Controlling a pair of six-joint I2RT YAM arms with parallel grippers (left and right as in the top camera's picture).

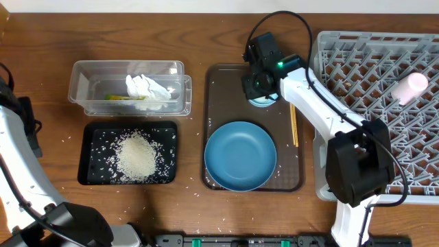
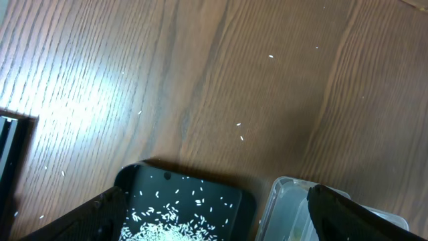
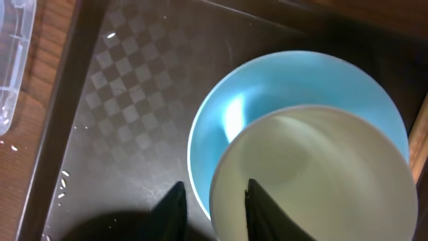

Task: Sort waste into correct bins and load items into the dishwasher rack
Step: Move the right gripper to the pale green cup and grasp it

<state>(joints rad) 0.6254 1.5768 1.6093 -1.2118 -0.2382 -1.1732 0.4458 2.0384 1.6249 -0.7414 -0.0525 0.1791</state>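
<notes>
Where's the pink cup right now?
In the overhead view, the pale pink cup lies at the far right, inside the grey dishwasher rack.

Wood-grain brown tabletop point(image 2: 200, 67), darker streaks. Large round blue dish point(image 1: 240, 156): plain, lower centre. Dark brown plastic serving tray point(image 3: 127, 100): faint checkerboard pattern. Small light-blue bowl point(image 3: 281, 80); round white cup point(image 3: 314, 174), cream-tinted. Shallow black rectangular tray point(image 1: 92, 137), speckled with loose white rice grains point(image 1: 137, 156). Square grey plastic lattice rack point(image 1: 411, 151), right edge; pale pink cup point(image 1: 410, 87). Crumpled white paper napkin point(image 1: 146, 87), small yellow-green snack wrapper point(image 1: 123, 97), upper left.
</notes>
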